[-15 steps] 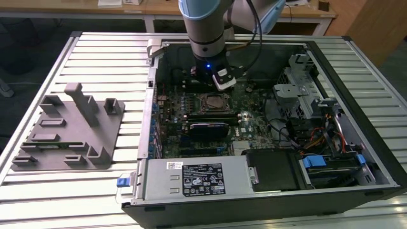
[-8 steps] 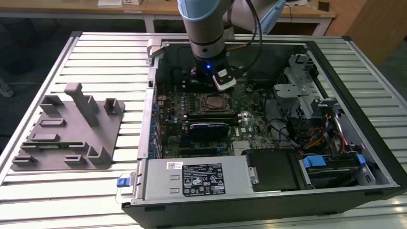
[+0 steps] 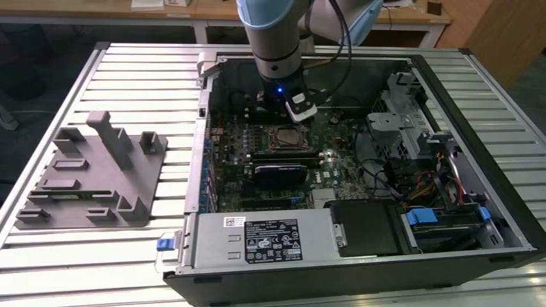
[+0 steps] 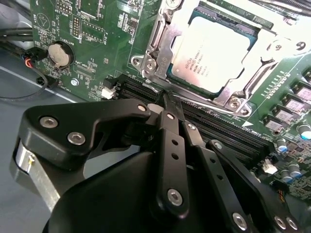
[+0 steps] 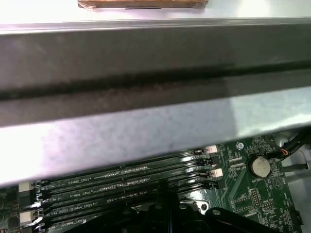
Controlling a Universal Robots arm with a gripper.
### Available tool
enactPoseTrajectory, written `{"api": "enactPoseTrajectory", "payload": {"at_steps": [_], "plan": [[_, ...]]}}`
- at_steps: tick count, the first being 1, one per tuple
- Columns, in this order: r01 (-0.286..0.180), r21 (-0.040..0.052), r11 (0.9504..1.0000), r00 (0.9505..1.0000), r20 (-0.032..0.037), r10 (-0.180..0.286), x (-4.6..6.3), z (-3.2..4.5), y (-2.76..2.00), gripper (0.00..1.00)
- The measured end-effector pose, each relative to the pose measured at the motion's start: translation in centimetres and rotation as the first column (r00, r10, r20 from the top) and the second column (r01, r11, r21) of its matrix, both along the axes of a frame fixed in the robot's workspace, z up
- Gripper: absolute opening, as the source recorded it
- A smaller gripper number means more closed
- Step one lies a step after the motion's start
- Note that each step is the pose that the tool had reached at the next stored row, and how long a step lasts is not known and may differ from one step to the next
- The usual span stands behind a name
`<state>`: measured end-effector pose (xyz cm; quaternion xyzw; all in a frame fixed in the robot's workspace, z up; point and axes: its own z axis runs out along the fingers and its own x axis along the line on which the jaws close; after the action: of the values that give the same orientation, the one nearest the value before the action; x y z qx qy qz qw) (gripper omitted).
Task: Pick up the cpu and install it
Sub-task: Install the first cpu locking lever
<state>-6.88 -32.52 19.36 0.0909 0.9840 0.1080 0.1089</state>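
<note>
Showing cpu (image 4: 214,53) seated, faint print.

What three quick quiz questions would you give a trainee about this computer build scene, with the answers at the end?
1. True or false: the cpu lies inside the metal socket frame on the motherboard.
2. Multiple choice: in the second wrist view, the gripper holds A) the cpu, B) a cable, C) nothing.
3. Fill in: in the exterior view, the grey fixture stands on the slatted table outside the computer case, on that view's ____.

Key: 1 true; 2 C, as the fingers are shut together and empty, close beside the socket; 3 left.
</note>
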Motion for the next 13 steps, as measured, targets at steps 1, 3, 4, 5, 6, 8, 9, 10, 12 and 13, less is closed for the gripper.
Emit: {"api": "enactPoseTrajectory", "payload": {"at_steps": [1, 3, 4, 5, 6, 8, 9, 10, 12, 13], "plan": [[0.0, -0.0006, 1.0, 1.0, 0.0016, 0.0, 0.0, -0.03, 0.0, 0.11], [0.0, -0.0018, 1.0, 1.0, 0.0049, 0.0, 0.0, -0.09, 0.0, 0.11], [-0.001, -0.0022, 1.0, 1.0, 0.0064, 0.001, 0.0, -0.11, 0.0, 0.11], [-0.001, -0.0024, 1.0, 1.0, 0.008, 0.001, 0.0, -0.15, 0.0, 0.11], [-0.001, -0.0025, 1.0, 1.0, 0.0093, 0.001, 0.0, -0.18, 0.0, 0.11], [-0.001, -0.0031, 1.0, 0.9999, 0.0122, 0.001, -0.01, -0.22, 0.0, 0.11], [-0.001, -0.0034, 1.0, 0.9999, 0.0136, 0.001, -0.01, -0.24, 0.0, 0.11], [-0.001, -0.0035, 1.0, 0.9999, 0.015, 0.001, -0.01, -0.25, 0.0, 0.11], [-0.002, -0.004, 1.0, 0.9998, 0.0174, 0.002, -0.01, -0.28, 0.0, 0.11], [-0.002, -0.0042, 1.0, 0.9998, 0.0183, 0.002, 0.0, -0.28, 0.0, 0.11]]}}
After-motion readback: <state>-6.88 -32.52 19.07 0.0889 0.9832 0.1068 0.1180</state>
